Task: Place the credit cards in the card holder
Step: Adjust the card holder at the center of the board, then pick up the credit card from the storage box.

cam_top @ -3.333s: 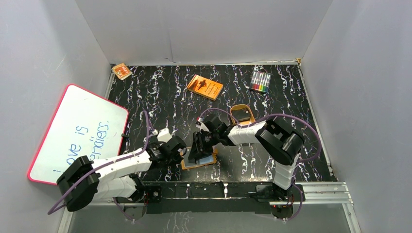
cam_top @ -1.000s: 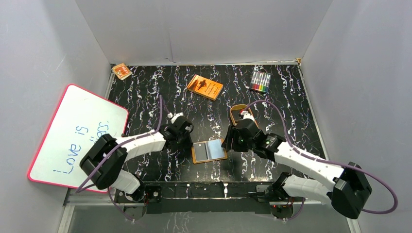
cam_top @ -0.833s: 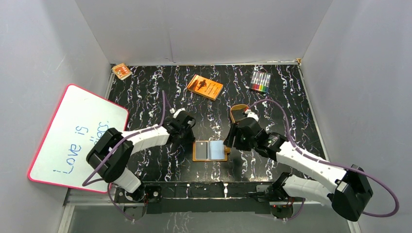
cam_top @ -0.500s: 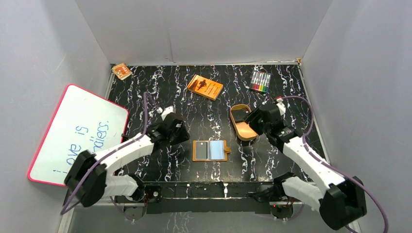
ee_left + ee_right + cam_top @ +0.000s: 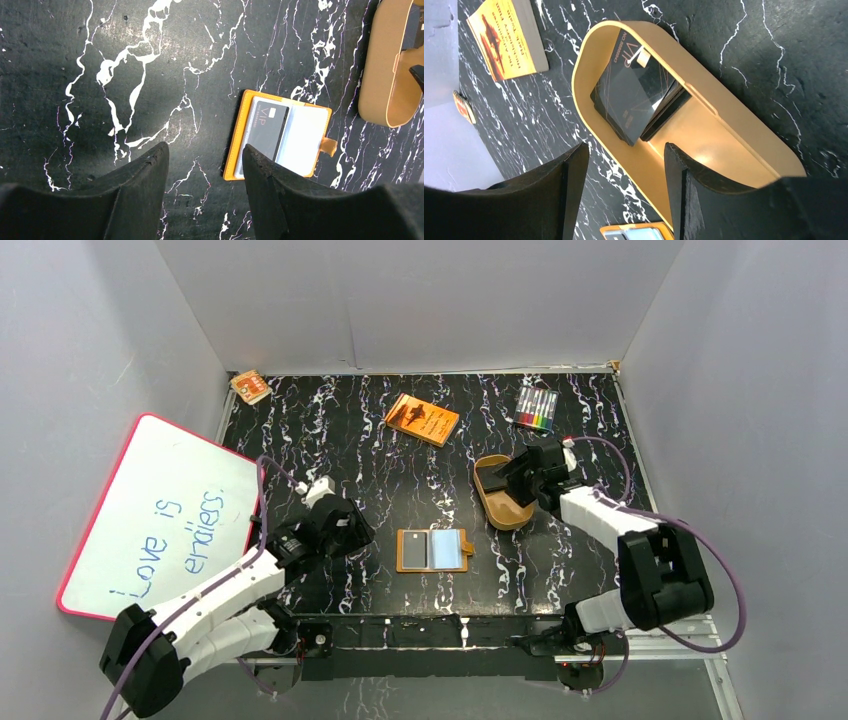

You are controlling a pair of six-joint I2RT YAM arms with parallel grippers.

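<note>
**Both hands spread; one card in the holder, more in the tray**

From above, the card holder lies open and flat on the black marbled desk, near the front edge and between the two arms. The left hand is just to its left, apart from it. The right hand is over the tan oval tray, which lies to the holder's right and further back. Toward the rear lie an orange book and a pack of coloured markers. A whiteboard leans at the left wall.

On the left wrist camera, the left hand has its two dark fingers spread, with only bare desk between them. The card holder lies beyond one finger, untouched, its snap tab pointing toward the tray. A black card marked VIP sits in the pocket on the half away from the tab. The other half shows pale blue-grey lining.

On the right wrist camera, the right hand is also spread and holds nothing, its fingers poised over the tray. The credit cards, black and overlapping, lie inside the tray toward one rounded end, the top one tilted. The book lies beyond the tray. A corner of the card holder shows at the bottom edge.
</note>
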